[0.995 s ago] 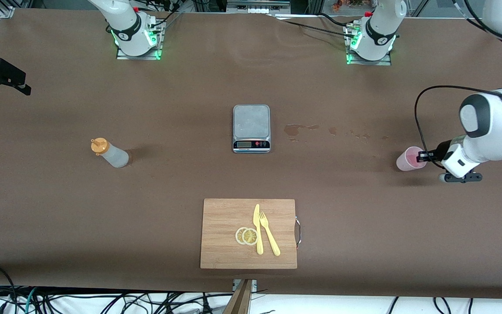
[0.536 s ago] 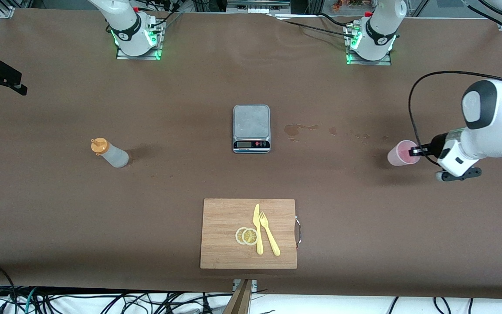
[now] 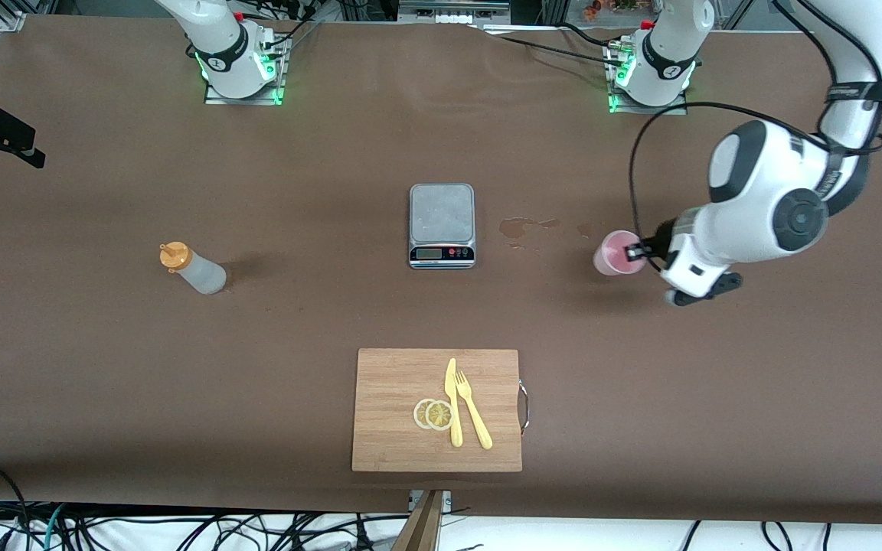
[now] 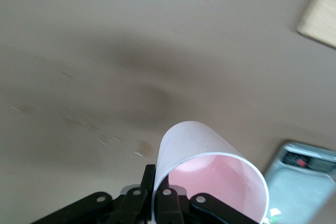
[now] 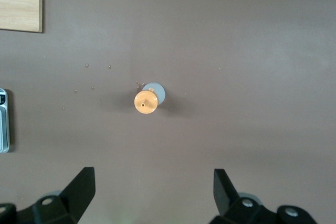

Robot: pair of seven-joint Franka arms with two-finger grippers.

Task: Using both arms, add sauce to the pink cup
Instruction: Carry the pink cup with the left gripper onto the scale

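Observation:
The pink cup (image 3: 614,254) hangs a little above the table, over the stains beside the scale. My left gripper (image 3: 640,249) is shut on its rim. In the left wrist view one finger sits inside and one outside the wall of the pink cup (image 4: 194,145), at my left gripper (image 4: 156,187). The sauce (image 3: 192,268), a whitish bottle with an orange cap, stands toward the right arm's end of the table. My right gripper (image 5: 155,182) hovers open high over the sauce (image 5: 147,100), with nothing between its fingers.
A silver scale (image 3: 442,224) sits mid-table. Brown spill stains (image 3: 521,226) lie beside it toward the left arm's end. Nearer the front camera lies a wooden cutting board (image 3: 395,428) with a yellow knife, a fork and two lemon slices.
My left arm has lifted the pink cup and carried it from the left arm's end of the table toward the scale. The right gripper has barely moved.

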